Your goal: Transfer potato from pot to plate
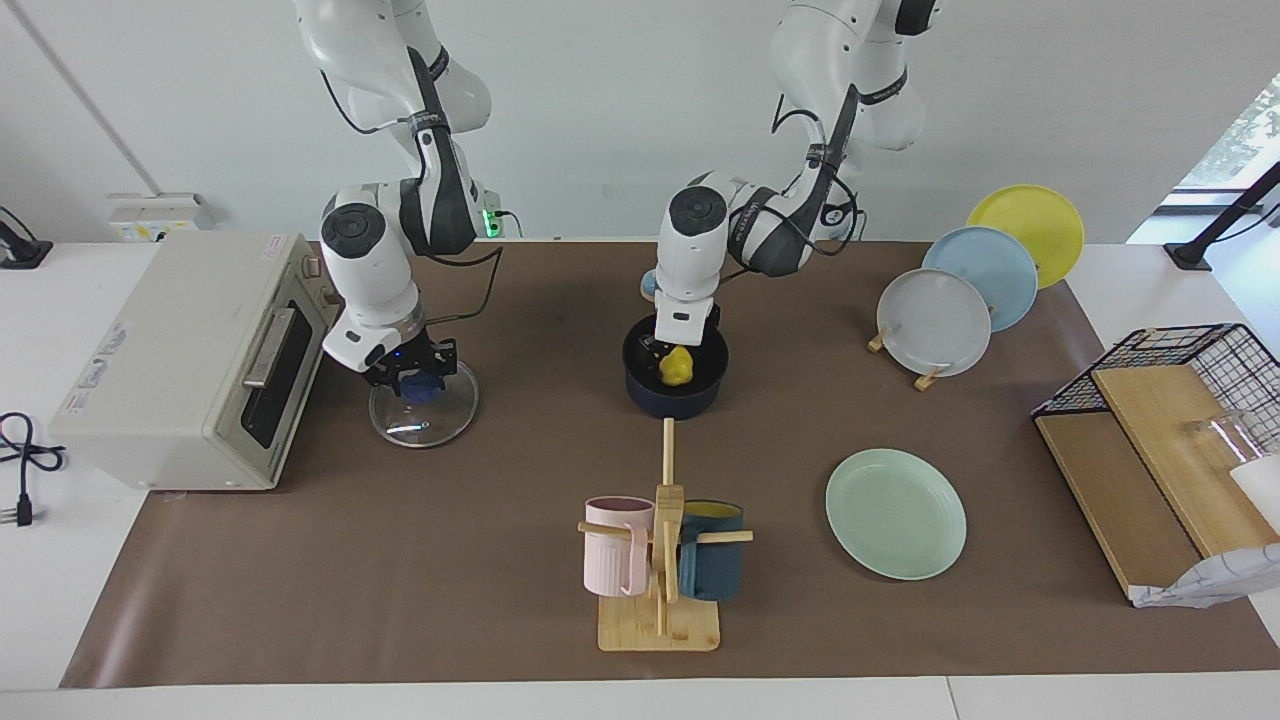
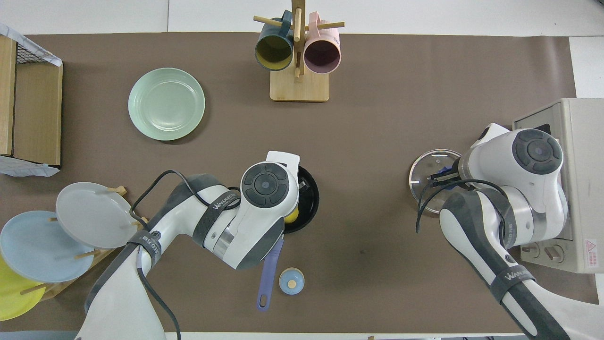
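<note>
The yellow potato lies inside the dark navy pot at mid-table; in the overhead view only a sliver of potato shows in the pot under the left wrist. My left gripper is open and reaches down into the pot, its fingertips at the potato's top. The mint-green plate sits bare, farther from the robots, toward the left arm's end. My right gripper is shut on the blue knob of the glass lid, low beside the toaster oven.
The pot's blue handle points toward the robots, with a small blue round object beside it. A mug rack stands farther out. A toaster oven, a rack of three plates and a wire basket line the table's ends.
</note>
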You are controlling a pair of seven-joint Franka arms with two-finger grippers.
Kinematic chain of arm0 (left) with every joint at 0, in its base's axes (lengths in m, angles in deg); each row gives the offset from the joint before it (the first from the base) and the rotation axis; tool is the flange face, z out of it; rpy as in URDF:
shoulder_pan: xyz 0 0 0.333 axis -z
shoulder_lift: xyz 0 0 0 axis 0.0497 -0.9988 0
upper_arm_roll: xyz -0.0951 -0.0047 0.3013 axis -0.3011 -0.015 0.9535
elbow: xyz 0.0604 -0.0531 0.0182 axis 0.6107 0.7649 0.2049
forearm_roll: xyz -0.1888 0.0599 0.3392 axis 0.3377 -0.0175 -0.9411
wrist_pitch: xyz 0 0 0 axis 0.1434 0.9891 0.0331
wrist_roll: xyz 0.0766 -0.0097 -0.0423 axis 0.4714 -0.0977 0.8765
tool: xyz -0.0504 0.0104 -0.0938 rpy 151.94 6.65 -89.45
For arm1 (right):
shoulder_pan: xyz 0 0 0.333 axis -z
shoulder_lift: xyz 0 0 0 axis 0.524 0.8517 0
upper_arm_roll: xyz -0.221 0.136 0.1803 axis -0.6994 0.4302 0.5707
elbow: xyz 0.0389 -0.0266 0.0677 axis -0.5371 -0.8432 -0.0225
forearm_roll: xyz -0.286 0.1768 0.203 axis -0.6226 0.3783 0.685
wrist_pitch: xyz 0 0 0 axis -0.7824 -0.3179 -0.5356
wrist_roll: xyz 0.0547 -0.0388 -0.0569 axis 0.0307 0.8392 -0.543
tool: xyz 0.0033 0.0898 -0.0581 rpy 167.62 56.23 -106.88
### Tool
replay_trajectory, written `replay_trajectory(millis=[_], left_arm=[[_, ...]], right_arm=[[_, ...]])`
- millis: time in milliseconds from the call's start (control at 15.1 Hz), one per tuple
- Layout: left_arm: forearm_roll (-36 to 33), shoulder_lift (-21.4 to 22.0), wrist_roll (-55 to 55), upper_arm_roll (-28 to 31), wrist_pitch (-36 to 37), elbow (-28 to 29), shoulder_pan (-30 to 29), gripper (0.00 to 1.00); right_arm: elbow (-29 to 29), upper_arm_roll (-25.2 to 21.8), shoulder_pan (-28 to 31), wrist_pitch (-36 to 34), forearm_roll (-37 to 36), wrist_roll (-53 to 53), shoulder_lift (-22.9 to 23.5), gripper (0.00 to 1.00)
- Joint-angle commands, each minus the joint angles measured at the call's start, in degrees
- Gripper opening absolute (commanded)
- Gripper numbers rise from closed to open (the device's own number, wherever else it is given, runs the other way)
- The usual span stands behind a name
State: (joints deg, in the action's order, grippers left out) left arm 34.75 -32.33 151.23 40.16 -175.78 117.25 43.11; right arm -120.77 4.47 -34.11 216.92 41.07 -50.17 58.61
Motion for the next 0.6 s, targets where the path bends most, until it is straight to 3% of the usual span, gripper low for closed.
replay_trajectory(millis=[0, 66, 199, 265, 332, 398, 531], left_arm=[[-0.25, -1.21, 2.1, 1.07, -1.37, 0.08, 1.66, 1.0], [-0.25, -1.21, 2.1, 1.07, -1.46, 0.08, 1.66, 1.0], [-0.34, -1.21, 2.1, 1.07, -1.46, -0.01, 1.66, 1.0], [-0.43, -1.21, 1.84, 1.07, -1.46, -0.1, 1.66, 0.91], [-0.52, -1.3, 1.49, 1.07, -1.46, -0.19, 1.4, 0.73], [-0.52, -1.3, 0.96, 0.98, -1.46, -0.27, 1.14, 0.45], [-0.52, -1.3, 0.69, 0.98, -1.46, -0.36, 1.05, 0.12]], right_arm=[[-1.76, 0.88, 1.28, 1.14, 1.14, 0.36, -2.09, 0.9], [-1.23, 0.88, 1.45, 0.61, 1.14, 0.36, -2.0, 1.0], [0.96, 0.88, 1.28, -0.96, 1.14, 0.28, -1.74, 1.0], [2.88, 0.88, 1.02, -2.8, 1.14, 0.36, -1.65, 1.0], [5.51, 0.88, 0.84, -5.52, 1.14, 0.36, -1.65, 1.0], [8.24, 0.88, 0.75, -8.68, 1.14, 0.36, -1.39, 1.0], [13.52, 0.88, 0.75, -15.1, 1.14, 0.36, -1.3, 1.0]])
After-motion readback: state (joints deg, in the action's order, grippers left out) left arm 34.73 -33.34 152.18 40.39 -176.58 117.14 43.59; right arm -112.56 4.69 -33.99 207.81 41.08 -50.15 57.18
